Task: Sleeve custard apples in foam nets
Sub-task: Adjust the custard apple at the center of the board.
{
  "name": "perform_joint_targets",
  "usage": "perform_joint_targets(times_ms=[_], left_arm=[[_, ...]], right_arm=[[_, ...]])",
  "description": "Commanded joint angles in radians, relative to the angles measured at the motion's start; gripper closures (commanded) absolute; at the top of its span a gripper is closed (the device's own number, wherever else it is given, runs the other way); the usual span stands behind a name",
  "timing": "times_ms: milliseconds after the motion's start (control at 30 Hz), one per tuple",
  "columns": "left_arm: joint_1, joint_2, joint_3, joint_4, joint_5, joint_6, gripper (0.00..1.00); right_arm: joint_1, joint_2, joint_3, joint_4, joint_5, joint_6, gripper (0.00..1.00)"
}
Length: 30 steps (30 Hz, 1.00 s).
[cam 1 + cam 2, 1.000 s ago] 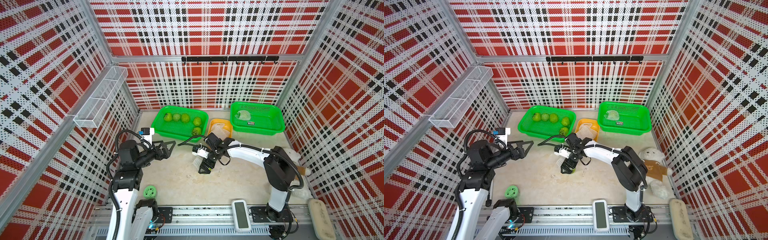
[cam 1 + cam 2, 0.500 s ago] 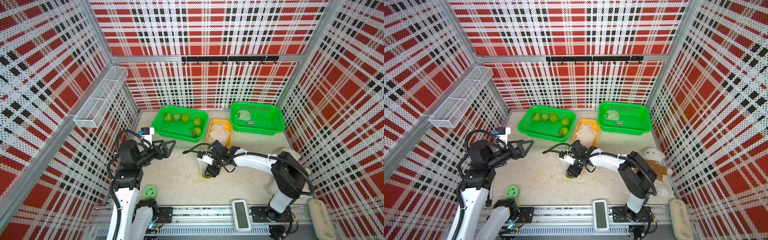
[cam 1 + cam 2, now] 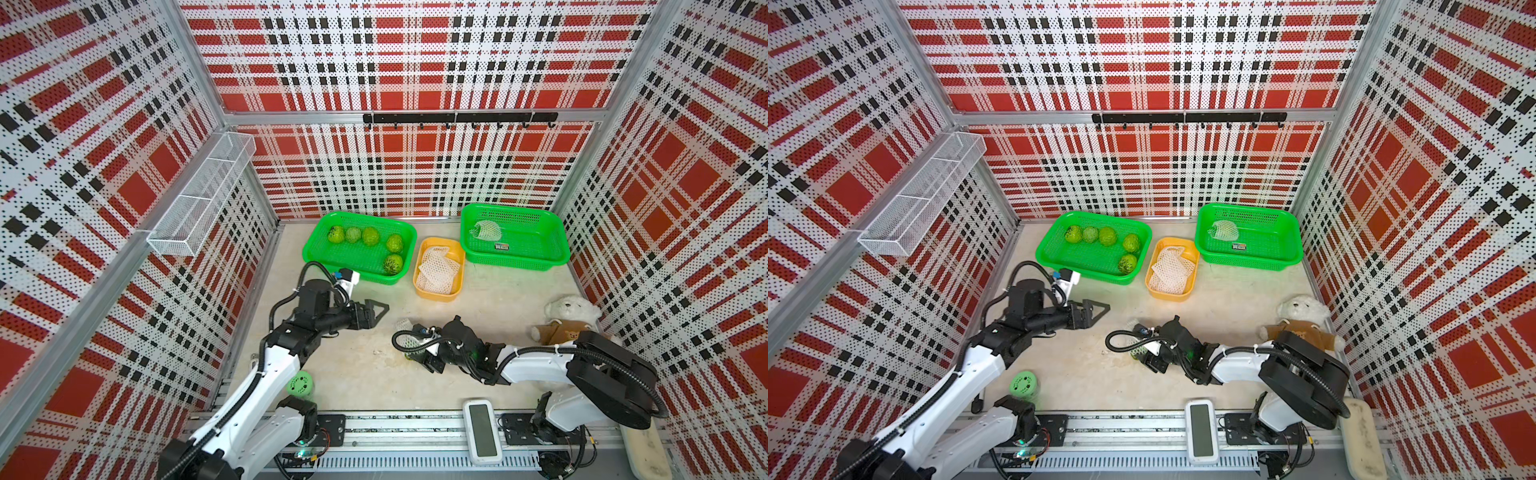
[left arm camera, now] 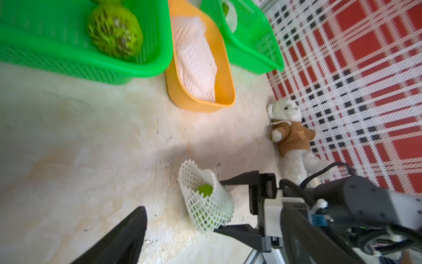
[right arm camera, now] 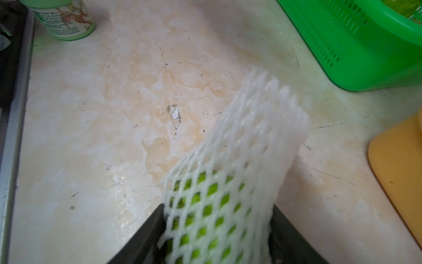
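right claw (image 4: 218, 205): clamped on custard apple (image 4: 205, 189), partly inside foam net (image 4: 194, 176) whose loose end sticks out past its tips | change: went from wide open to closed on fruit already on bare table | left claw (image 3: 380, 309): open, empty, well apart | meaning: sleeving likely unfinished, net needs pulling over

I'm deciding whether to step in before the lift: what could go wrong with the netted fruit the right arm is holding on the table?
1. The foam net gapes open past the custard apple inside. Gripped through soft mesh by the right end effector, the fruit might slip out when lifted.
2. The teddy bear lies close to the right arm; swinging toward the far green basket could knock it.
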Motion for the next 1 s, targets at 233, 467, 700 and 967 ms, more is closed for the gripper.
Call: perform_joint_targets(times_ms=[233,467,700,967], left_arm=[[-0.154,0.136,-0.054,0.177,-0.114,-0.092,0.24],[-0.154,0.215,-0.025,0.249,-0.120,-0.061,0.36],[-0.151,0.239,-0.009,0.223,-0.170,-0.037,0.64],[-0.158,0.229,-0.014,0.215,-0.188,0.010,1.00]], right_arm=[[0.031,0.122,-0.078,0.370,0.100,0.033,0.35],[0.035,0.226,-0.057,0.517,0.101,0.043,0.36],[0.036,0.301,0.020,0.561,0.136,0.030,0.34],[0.026,0.340,0.061,0.609,0.139,0.090,0.12]])
